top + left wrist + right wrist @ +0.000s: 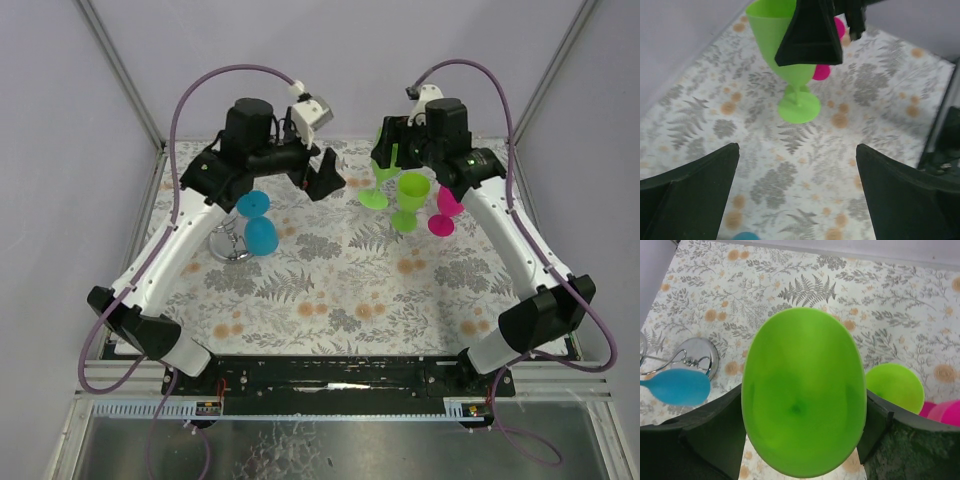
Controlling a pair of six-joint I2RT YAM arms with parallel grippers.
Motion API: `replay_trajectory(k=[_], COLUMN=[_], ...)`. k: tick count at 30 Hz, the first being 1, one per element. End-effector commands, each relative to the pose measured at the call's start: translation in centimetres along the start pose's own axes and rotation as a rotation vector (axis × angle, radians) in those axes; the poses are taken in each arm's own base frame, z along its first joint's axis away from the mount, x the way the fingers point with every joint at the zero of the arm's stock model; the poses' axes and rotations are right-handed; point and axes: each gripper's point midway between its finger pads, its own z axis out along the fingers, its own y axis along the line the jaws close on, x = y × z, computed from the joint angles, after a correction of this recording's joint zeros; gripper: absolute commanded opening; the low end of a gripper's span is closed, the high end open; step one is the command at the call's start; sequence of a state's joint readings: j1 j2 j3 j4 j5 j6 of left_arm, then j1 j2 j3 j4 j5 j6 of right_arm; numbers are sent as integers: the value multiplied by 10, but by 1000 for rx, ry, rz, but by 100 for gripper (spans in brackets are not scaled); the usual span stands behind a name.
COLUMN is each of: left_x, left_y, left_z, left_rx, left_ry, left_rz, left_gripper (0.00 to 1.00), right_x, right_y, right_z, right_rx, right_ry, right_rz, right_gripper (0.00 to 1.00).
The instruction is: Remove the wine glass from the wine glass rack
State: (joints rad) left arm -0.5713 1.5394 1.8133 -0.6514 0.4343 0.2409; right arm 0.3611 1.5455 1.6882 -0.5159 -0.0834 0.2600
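Note:
The silver wire wine glass rack (230, 247) stands at the left on its round base, with one blue wine glass (260, 235) on it. It also shows in the right wrist view (696, 356) with a blue glass (677, 386). My right gripper (388, 160) (802, 400) is shut on the bowl of a green wine glass (376, 190) (802, 390), held upright at the far middle. In the left wrist view its foot (799, 107) is well above the cloth. My left gripper (327, 183) (796, 146) is open and empty above the cloth between rack and green glass.
A second green glass (410, 198) (895, 387) and a pink glass (445, 208) (946, 414) stand at the far right, close to the right arm. The floral tablecloth (340, 290) covers the table. Grey walls close in the back and sides.

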Motion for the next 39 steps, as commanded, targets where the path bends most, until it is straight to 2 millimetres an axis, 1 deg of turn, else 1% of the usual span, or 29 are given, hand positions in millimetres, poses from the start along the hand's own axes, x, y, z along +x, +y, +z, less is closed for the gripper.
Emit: replay_trajectory(k=[1,2,7,10,14,18,28,36,39], left_x=[-3,-5,-18,-19,-16,-15,-18,-17,-16], left_y=[-24,-20,0,10,15,15,14,13,12], left_z=[-19,-23,-45,-56,-64,-68,-70,-70,-71], left_rx=[203,210,242,256,249,251,268,275,279], left_ry=[-6,-18,-93,-122,-135,-139,-142,-138,-136], left_rz=[-373,-406,-559,-627,-640,-645,-638,-629,-627], left_gripper=[100,100,100,100,100,100,100,100,100], right_x=[-28,-19,-2,13,35,50,74,93,98], right_y=[16,16,18,13,5,3,-6,-9,-10], right_z=[24,32,55,67,82,93,112,115,115], right_rx=[-5,1,7,23,49,63,77,67,64], right_ry=[-158,-151,-210,-227,-221,-212,-243,-254,-256], right_rz=[-87,-94,-163,-214,-256,-291,-339,-311,-313], right_gripper=[65,65,64,64,64,65,72,74,77])
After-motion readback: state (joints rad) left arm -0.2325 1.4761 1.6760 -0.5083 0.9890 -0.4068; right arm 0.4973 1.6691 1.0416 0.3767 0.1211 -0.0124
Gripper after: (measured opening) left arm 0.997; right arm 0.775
